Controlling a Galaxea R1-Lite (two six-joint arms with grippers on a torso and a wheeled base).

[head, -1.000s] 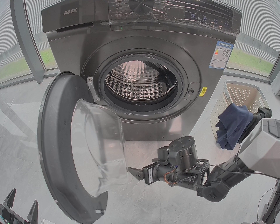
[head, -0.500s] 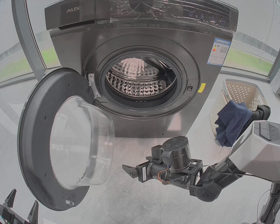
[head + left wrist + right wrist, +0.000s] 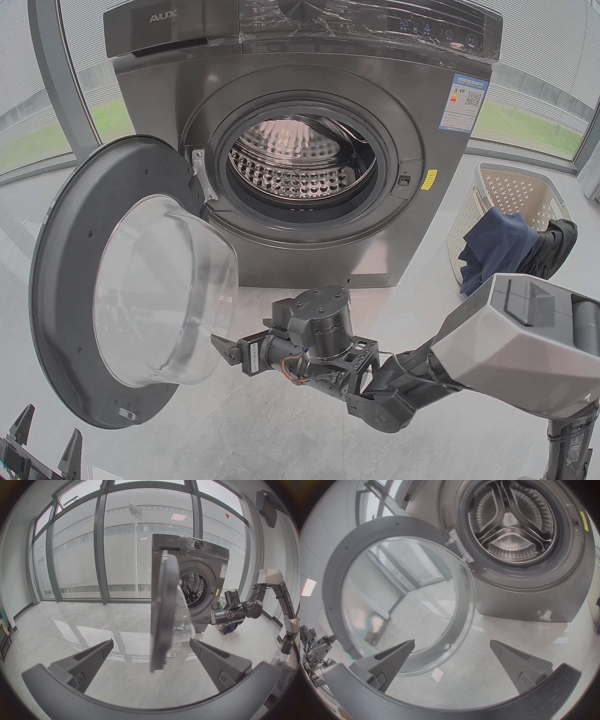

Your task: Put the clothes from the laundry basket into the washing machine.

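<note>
Hovering wide open and empty just beside the washing machine's door glass, the right tool risks striking it if swung left.

The silver-grey, angular shell of the right arm comes in from the lower right of the head view. It bends at a black elbow joint and lies roughly level toward the left, ending low in the middle of the frame. Its wrist carries a round dark-grey motor housing. The black, wedge-fingered right gripper points left, its fingers spread wide apart. The matching black left gripper sits in the lower left corner, tips upward and spread wide.
</note>
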